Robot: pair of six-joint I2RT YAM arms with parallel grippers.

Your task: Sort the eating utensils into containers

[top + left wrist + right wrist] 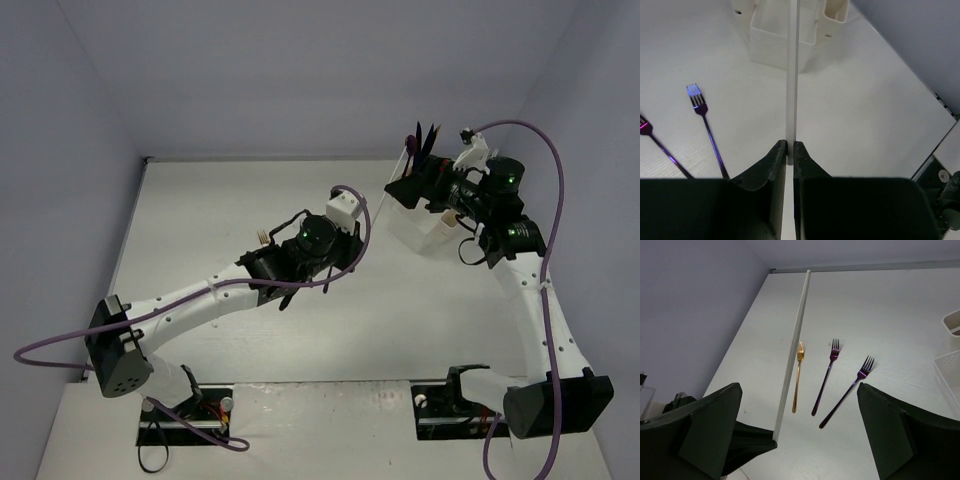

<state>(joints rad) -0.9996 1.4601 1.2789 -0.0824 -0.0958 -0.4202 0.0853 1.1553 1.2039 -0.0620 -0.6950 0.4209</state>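
The surface is a pale, matt white top, closed in at the back and on both sides by plain lavender-grey walls. The white organizer sits toward the back right of it, partly under the right arm's wrist, and a few dark handles stick up at the organizer's far end. Three forks lie flat on the surface, well apart from the organizer on its left and roughly side by side. A second purple fork lies closest to the organizer, a purple fork lies next, and a gold fork lies farthest from it. The left claw is closed tight on a thin white utensil, one finger pressed to each side of the handle. The utensil runs straight out from the fingertips toward the organizer and crosses over its compartments in the wrist view. Its tip leaves the top of that view, so I cannot tell whether it touches the organizer. The right claw hangs beside the organizer with its fingers spread wide apart, and the organizer's tray and one cup show at the right edge of its wrist view. A long pale strip slants across that view between the fingers. Its lower end is in view at the dark fingertips of the left claw, which holds it.
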